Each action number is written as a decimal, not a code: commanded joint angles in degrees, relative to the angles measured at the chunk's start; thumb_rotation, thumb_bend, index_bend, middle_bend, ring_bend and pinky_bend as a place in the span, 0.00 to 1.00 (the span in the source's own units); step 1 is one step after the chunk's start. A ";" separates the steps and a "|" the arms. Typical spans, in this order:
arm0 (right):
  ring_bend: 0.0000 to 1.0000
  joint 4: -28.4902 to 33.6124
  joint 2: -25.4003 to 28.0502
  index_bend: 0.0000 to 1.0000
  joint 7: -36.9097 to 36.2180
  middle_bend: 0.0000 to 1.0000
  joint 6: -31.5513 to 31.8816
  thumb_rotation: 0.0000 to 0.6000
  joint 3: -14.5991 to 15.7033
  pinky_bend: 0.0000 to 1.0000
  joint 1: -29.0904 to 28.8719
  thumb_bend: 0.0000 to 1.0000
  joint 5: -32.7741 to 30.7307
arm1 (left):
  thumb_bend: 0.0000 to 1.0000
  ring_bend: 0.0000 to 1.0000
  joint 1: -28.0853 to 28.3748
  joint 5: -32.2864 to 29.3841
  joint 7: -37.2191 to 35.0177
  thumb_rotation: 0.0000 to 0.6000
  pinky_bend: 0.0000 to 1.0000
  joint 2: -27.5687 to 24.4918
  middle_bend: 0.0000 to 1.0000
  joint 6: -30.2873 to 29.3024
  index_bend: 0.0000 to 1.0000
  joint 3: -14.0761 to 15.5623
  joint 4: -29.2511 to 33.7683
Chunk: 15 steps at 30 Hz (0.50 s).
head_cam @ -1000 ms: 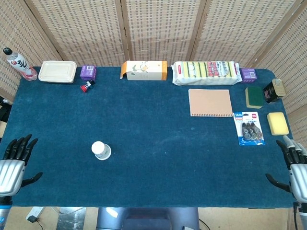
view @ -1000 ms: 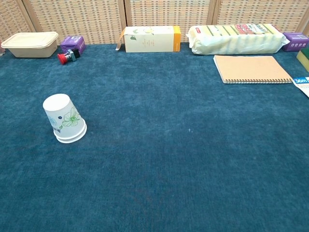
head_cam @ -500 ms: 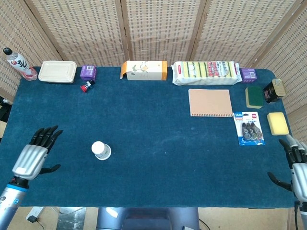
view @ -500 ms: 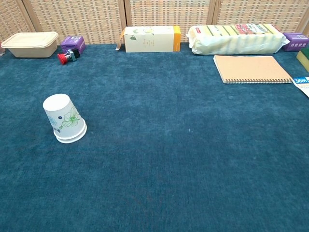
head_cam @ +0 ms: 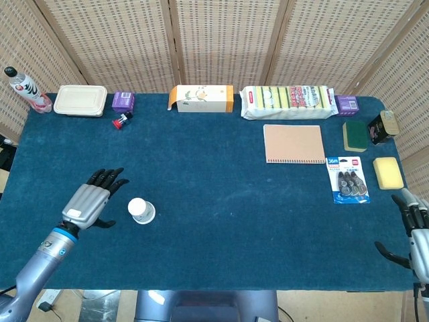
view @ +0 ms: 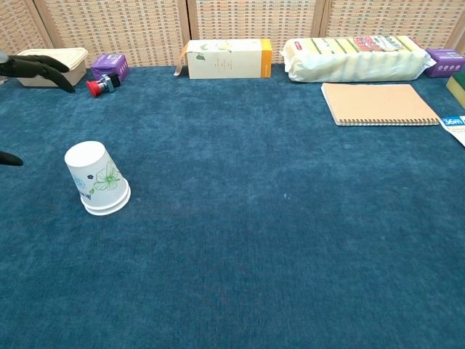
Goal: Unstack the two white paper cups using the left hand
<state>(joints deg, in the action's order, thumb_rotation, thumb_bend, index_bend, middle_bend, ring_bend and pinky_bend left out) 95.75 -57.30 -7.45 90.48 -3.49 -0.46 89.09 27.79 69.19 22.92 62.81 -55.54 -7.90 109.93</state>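
Note:
The two white paper cups point(head_cam: 141, 210) stand stacked upside down on the blue table, left of the middle; the chest view shows the cups point(view: 97, 179) with a green flower print and two rims at the base. My left hand point(head_cam: 91, 199) hovers open just left of the stack, fingers spread and pointing away from me, not touching it. In the chest view only its dark fingertips point(view: 40, 67) reach in from the left edge. My right hand point(head_cam: 417, 235) is at the table's front right corner, fingers apart, holding nothing.
Along the back edge stand a bottle point(head_cam: 25, 89), a beige lidded box point(head_cam: 80, 100), a purple box point(head_cam: 123, 100), a red item point(head_cam: 120, 121), a carton point(head_cam: 202, 98) and a sponge pack point(head_cam: 288, 100). A notebook point(head_cam: 293, 143), tape pack point(head_cam: 347, 179) and sponges point(head_cam: 387, 172) lie at the right.
My left hand has moved from the table's front left corner rightward and forward, ending beside the cups. The right hand has barely moved. The cups have not moved.

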 commanded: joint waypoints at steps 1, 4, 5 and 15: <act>0.00 -0.06 0.21 0.03 -0.57 0.00 0.17 1.00 -0.10 0.00 0.08 0.23 -0.08 | 0.10 0.00 3.32 -5.60 4.17 1.00 0.00 2.21 0.00 1.88 0.20 -0.54 1.03; 0.00 -0.11 0.40 0.03 -1.08 0.00 0.30 1.00 -0.13 0.00 0.16 0.23 -0.08 | 0.10 0.00 4.69 -8.40 6.68 1.00 0.00 3.46 0.00 1.55 0.25 -0.31 1.23; 0.00 -0.13 0.44 0.03 -1.22 0.00 0.32 1.00 -0.14 0.00 0.18 0.23 -0.10 | 0.10 0.00 5.09 -9.14 7.46 1.00 0.00 3.81 0.00 1.43 0.25 -0.12 1.35; 0.00 -0.25 0.80 0.03 -2.23 0.00 0.18 1.00 -0.19 0.00 0.17 0.23 -0.20 | 0.11 0.00 9.32 -17.44 13.46 1.00 0.00 7.31 0.00 -0.79 0.26 0.46 0.86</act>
<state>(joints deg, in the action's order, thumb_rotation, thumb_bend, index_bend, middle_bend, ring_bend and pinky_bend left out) 95.49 -56.50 -9.68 90.66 -3.68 -0.29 88.89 36.51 52.53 35.93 69.65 -55.91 -7.58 110.89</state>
